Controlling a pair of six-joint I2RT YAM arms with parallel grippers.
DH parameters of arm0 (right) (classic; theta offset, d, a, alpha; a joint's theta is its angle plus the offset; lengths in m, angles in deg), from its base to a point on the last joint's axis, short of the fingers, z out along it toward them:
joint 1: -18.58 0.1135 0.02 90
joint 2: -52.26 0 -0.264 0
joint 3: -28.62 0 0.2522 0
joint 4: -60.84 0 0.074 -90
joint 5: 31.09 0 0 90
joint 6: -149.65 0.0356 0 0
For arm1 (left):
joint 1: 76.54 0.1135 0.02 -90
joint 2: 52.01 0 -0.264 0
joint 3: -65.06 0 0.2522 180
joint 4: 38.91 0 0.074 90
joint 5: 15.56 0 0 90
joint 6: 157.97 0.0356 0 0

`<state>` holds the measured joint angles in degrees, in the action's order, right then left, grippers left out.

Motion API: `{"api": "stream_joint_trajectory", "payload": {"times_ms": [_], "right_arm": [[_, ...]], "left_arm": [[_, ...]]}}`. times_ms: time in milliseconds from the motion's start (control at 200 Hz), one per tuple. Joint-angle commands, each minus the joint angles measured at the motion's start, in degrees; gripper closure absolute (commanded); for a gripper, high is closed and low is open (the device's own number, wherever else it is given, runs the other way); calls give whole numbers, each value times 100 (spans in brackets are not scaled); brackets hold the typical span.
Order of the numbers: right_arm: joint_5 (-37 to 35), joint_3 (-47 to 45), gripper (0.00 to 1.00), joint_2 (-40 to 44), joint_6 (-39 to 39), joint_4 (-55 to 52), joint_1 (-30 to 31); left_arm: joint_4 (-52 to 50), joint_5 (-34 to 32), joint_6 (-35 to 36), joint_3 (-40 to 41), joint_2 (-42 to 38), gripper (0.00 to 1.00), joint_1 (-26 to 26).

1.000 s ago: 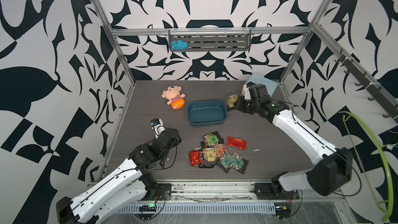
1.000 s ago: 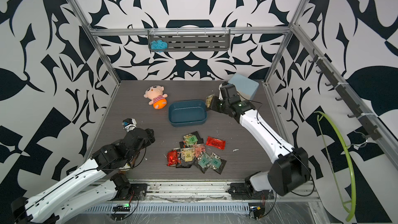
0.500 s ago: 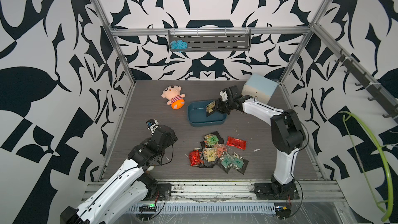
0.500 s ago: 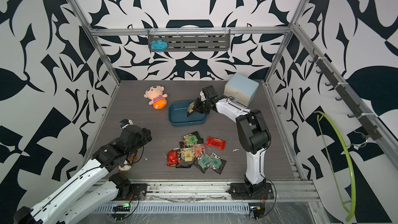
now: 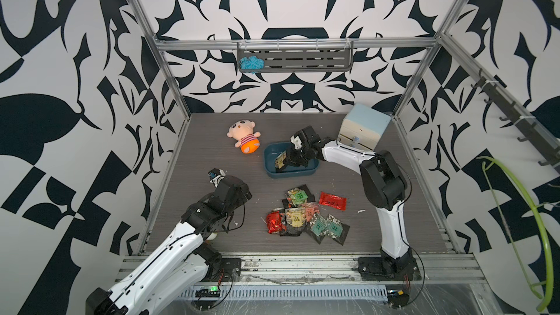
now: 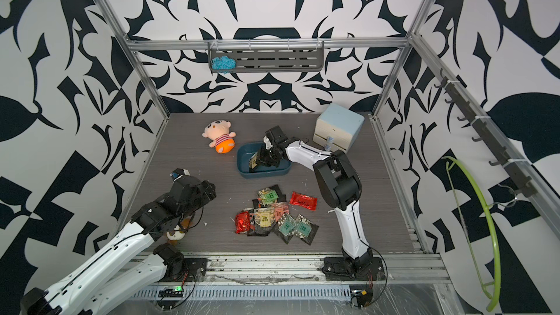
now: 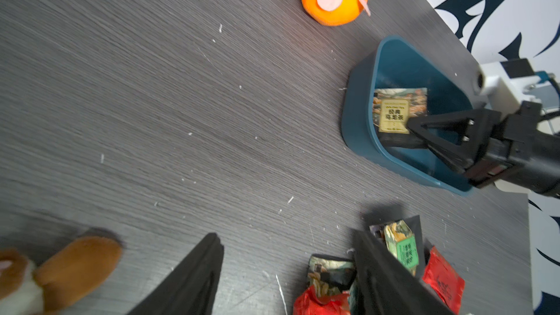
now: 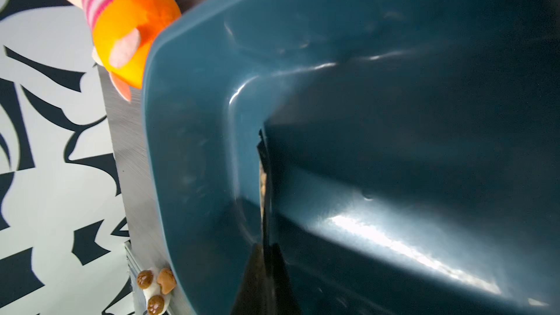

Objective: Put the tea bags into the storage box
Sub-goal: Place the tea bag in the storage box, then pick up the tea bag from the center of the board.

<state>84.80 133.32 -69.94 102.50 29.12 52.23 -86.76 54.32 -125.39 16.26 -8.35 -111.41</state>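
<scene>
Where the right gripper reaches into the one storage box, its jaws pinch a single tan-labelled tea bag, the only content seen there. Roughly eight more tea bags lie heaped on the box's near side. The left gripper hangs apart from the box, spread wide, empty.

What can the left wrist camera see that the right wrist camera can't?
Only the left wrist view shows the tan label on the held tea bag, the right gripper pinching it, the loose tea bags on the table and the open left gripper. Only the right wrist view shows a small plush toy's brown paw soles. Both show the teal storage box, the held tea bag inside it, and the doll's orange bottom.
</scene>
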Motion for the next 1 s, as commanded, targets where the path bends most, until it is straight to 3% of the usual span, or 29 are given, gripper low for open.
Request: {"api": "stream_joint_trajectory", "payload": {"times_ms": [0, 220, 510, 725, 995], "right_arm": [[-156, 321, 89, 81, -181, -217, 43], [-624, 580, 57, 354, -611, -730, 46], [-2063, 199, 47, 2024, -1586, -1787, 41], [-2737, -1181, 32, 4148, -1699, -1951, 36], [-3053, -2900, 27, 6429, -1313, -2323, -1]], "left_arm": [[-8, 317, -69, 55, -11, 24, 24], [-225, 629, 19, -96, -93, 22, 20], [-239, 1122, 284, -444, -42, 18, 20], [132, 1607, 291, -567, -11, 18, 15], [754, 1812, -174, -271, -25, 18, -276]]}}
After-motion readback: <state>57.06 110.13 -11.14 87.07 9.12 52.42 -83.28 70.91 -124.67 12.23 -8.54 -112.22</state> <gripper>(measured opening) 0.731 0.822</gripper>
